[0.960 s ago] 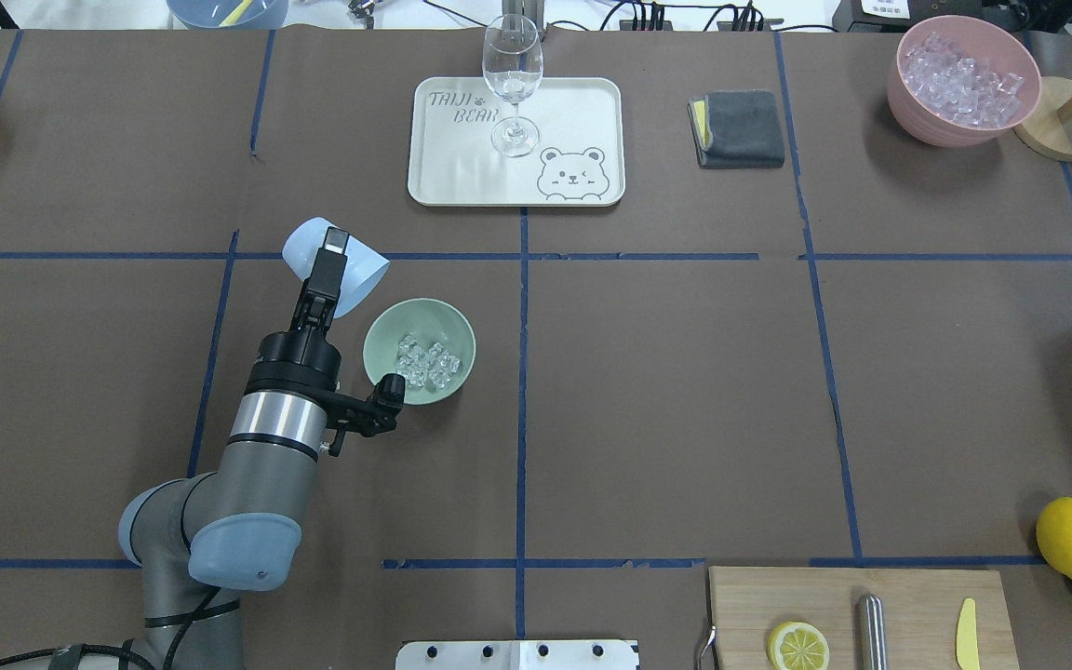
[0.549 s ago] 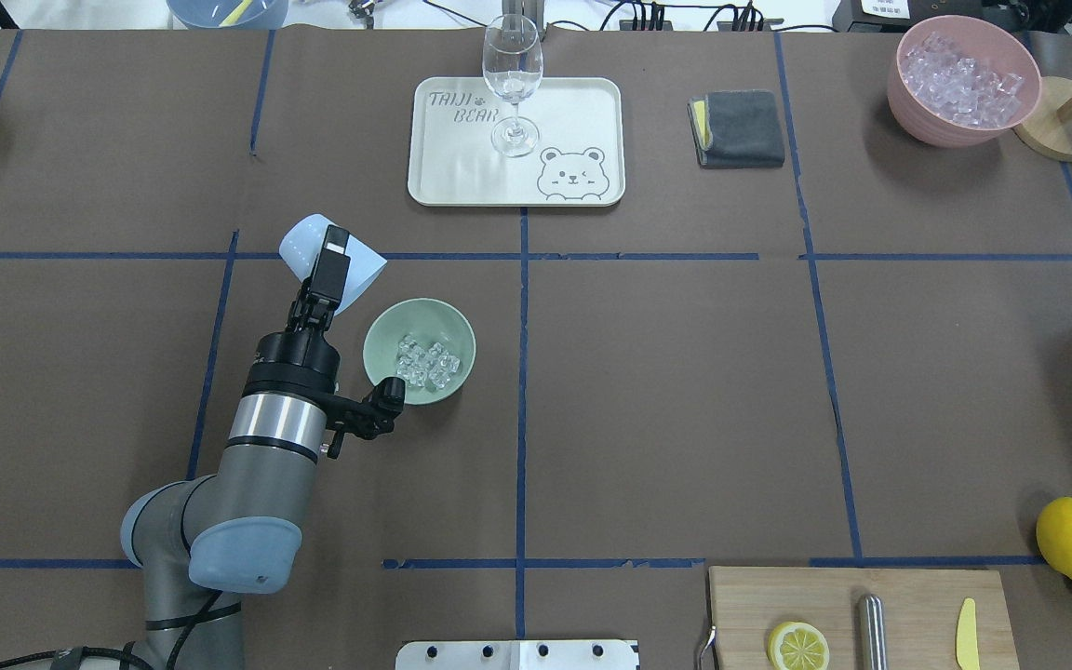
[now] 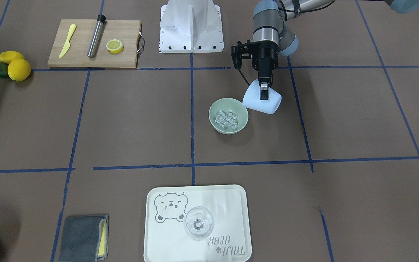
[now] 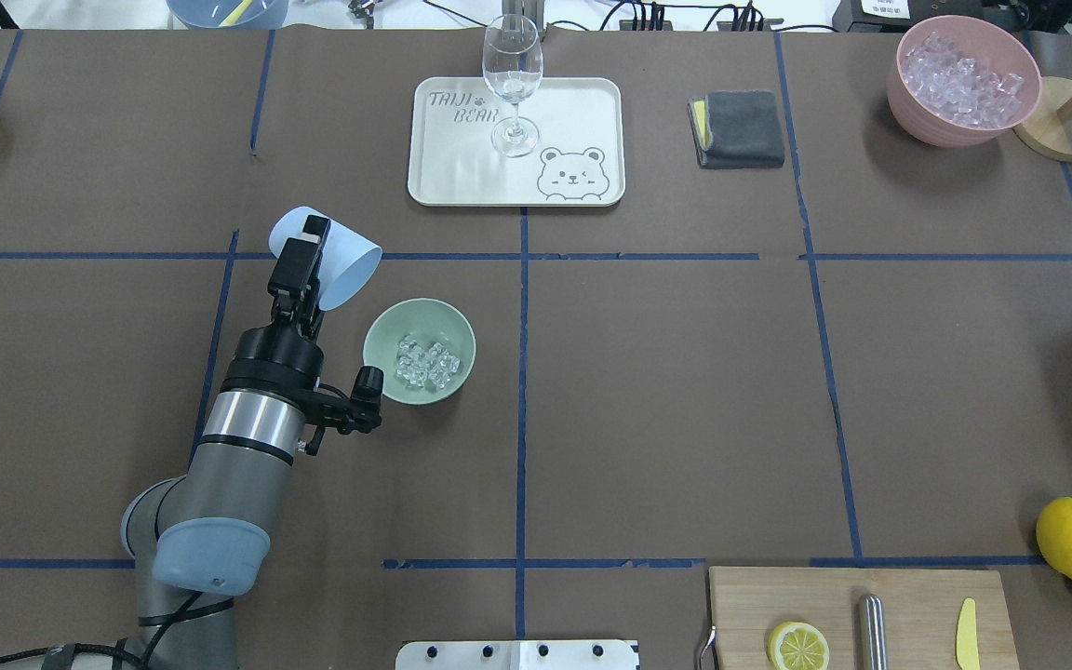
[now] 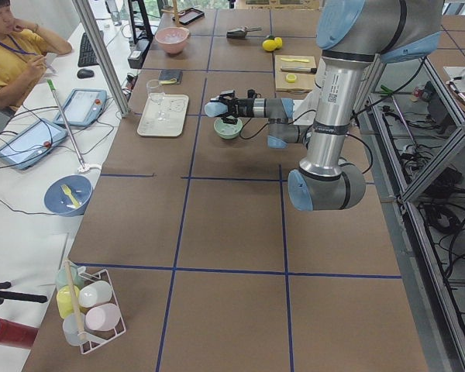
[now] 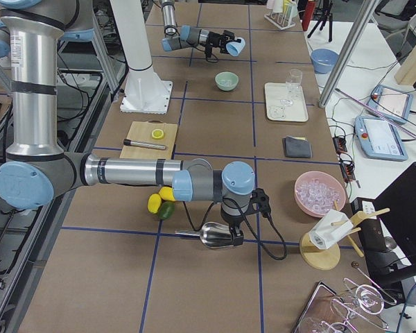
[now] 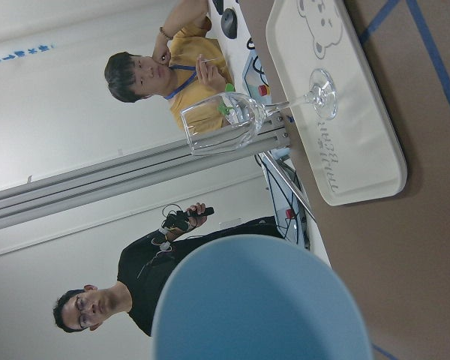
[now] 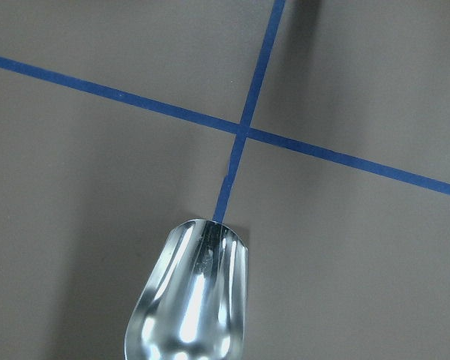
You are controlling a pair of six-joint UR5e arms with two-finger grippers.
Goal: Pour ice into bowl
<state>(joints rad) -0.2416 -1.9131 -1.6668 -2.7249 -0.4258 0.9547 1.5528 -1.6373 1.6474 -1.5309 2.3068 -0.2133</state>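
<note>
Our left gripper point(image 4: 308, 244) clamps the wall of the tilted light blue plastic cup point(image 4: 355, 265), just beside the round pale sage-green plastic bowl point(image 4: 378, 340) where the small clear ice cubes point(image 4: 426, 363) lie. We judge them light, hard and slippery, best moved by a container's rigid wall, not pinched.

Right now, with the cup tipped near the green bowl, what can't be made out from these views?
What is inside the cup: no view looks into it; the left tool grips it.
How many pieces of ice lie in the bowl: too small to count.
</note>
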